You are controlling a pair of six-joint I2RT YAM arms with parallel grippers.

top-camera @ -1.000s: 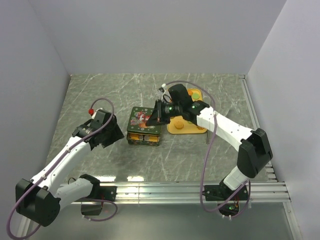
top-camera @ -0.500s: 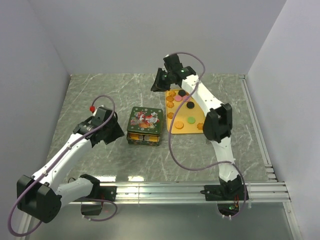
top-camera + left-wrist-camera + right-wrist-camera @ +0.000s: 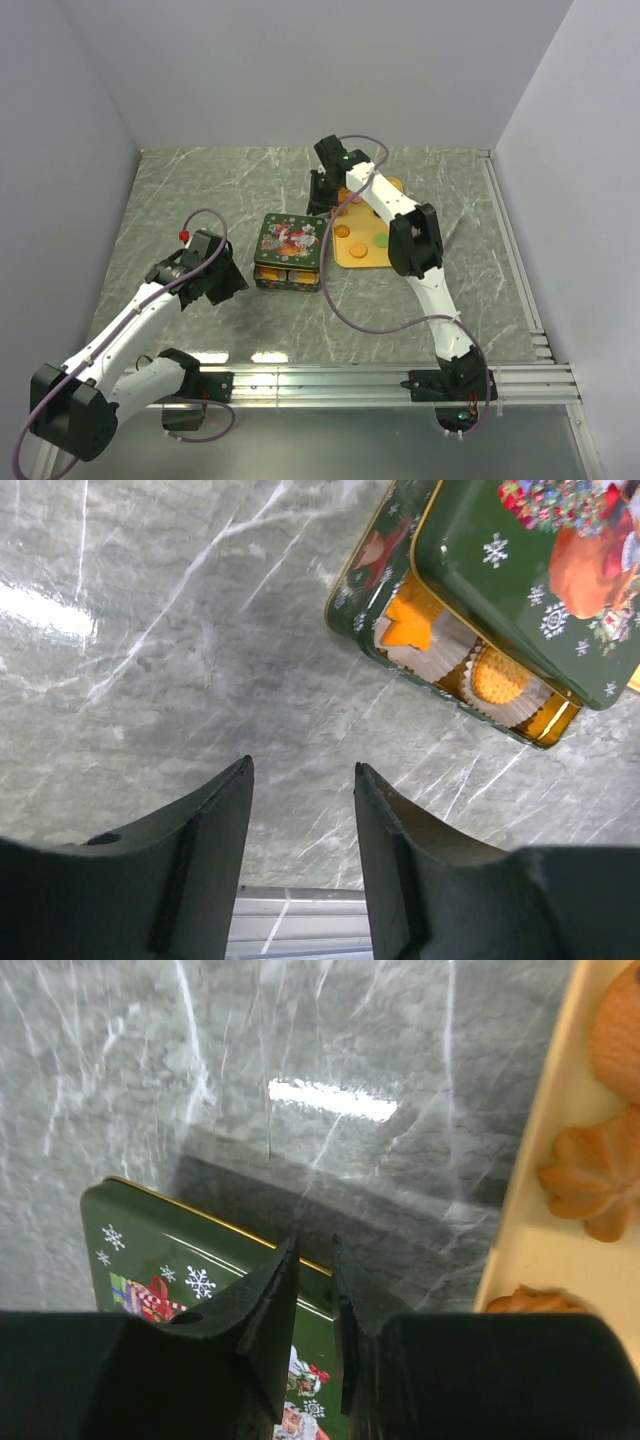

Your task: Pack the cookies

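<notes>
Most of the cookies [image 3: 363, 240] lie loose on a yellow tray [image 3: 375, 262] just to the right of the green Christmas tin [image 3: 288, 280]. They are mostly orange and golden rounds, with a green one among them. In my right wrist view, three of them [image 3: 590, 1185] show at the tray's [image 3: 525, 1230] edge nearest the tin, one of them leaf-shaped.

More cookies sit inside the tin. Through my left wrist view I see an orange star-shaped one [image 3: 412, 625] and a round golden one [image 3: 498, 675], each in a white paper cup [image 3: 440, 645]. They lie along the strip of the tin [image 3: 360, 585] that its lid [image 3: 530, 570] leaves uncovered. The lid [image 3: 290, 238] rests on top, shifted toward the far side, with its printed Christmas picture facing up.

My right fingers [image 3: 265, 1310] hang over the lid's [image 3: 200, 1260] far edge, near the tin's far right corner. They are narrow, with only a slim gap between them, and nothing is in it.

My left fingers [image 3: 215, 820] hang above the grey marbled tabletop [image 3: 200, 190] to the near left of the tin, apart from it. They are moderately wide and hold nothing.
</notes>
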